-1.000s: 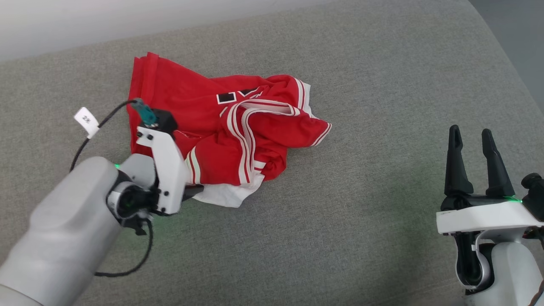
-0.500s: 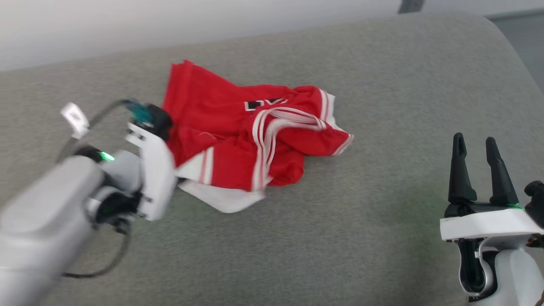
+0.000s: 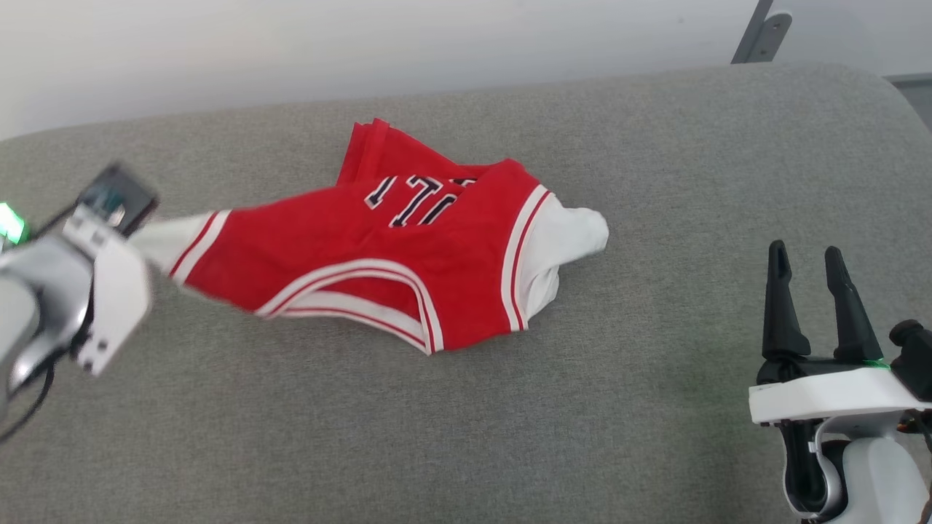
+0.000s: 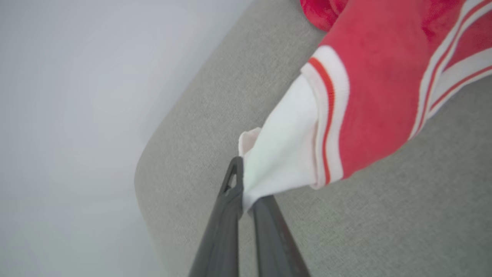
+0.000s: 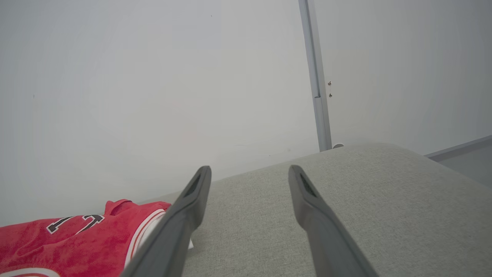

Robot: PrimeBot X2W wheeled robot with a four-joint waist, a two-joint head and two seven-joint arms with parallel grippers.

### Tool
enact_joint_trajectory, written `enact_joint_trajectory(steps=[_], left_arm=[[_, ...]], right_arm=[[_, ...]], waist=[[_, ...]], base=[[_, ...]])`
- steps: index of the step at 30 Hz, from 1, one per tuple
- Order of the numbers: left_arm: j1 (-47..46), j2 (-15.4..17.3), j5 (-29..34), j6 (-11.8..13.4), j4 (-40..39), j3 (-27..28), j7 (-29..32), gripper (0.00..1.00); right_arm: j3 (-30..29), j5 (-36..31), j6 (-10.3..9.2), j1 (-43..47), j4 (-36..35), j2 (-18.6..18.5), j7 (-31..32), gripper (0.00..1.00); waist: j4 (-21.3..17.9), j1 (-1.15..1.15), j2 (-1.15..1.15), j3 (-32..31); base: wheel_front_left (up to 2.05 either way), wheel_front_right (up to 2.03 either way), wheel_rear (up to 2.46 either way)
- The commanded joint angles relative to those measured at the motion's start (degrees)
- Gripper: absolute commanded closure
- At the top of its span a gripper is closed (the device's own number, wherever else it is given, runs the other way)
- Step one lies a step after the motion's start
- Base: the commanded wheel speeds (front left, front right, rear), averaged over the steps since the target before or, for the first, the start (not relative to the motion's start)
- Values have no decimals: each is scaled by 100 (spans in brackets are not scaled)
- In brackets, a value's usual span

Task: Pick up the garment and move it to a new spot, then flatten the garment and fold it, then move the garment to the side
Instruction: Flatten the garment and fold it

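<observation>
The garment [image 3: 408, 255] is a red jersey with white panels, striped trim and black lettering, stretched leftward across the grey cushion [image 3: 466, 407]. My left gripper [image 4: 246, 184] is shut on a white corner of the garment [image 4: 284, 157], with the cloth pinched between its dark fingers. In the head view that hand sits at the far left, blurred, with the white corner running into it. My right gripper [image 3: 804, 258] stands open at the lower right, apart from the cloth, nothing between its fingers [image 5: 192, 200]. In the right wrist view the garment [image 5: 84, 238] lies low on the left.
The grey cushion has a rounded far edge against a pale wall [image 3: 364, 44]. A grey metal post [image 5: 317, 77] rises behind the cushion's right end. Bare cushion lies in front of and to the right of the garment.
My left gripper has shut on the garment's white corner and pulled it to the left, drawing the crumpled cloth out long. The head camera has shifted. The right gripper stayed open.
</observation>
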Motion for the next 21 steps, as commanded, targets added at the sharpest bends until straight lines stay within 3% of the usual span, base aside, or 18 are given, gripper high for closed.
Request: enact_joint_trajectory(steps=[1, 7, 13, 21], left_arm=[[361, 43, -58, 138, 162, -27, -293, 100], [1194, 41, -120, 458, 640, -202, -886, 100], [1840, -313, -379, 881, 1153, -142, -1475, 100], [2208, -593, -666, 684, 1505, -233, -1435, 100]], right_arm=[[10, -42, -2, 35, 11, 1, -28, 0], [-36, -89, -2, 120, 9, 0, -28, 0], [-88, -151, -2, 166, -18, 1, -28, 0], [-124, -247, -2, 172, -11, 0, -28, 0]], waist=[[-9, 0, 0, -31], [-51, 0, 0, -96], [-58, 0, 0, -129], [27, 0, 0, -182]], base=[[0, 0, 0], [0, 0, 0], [0, 0, 0], [0, 0, 0]])
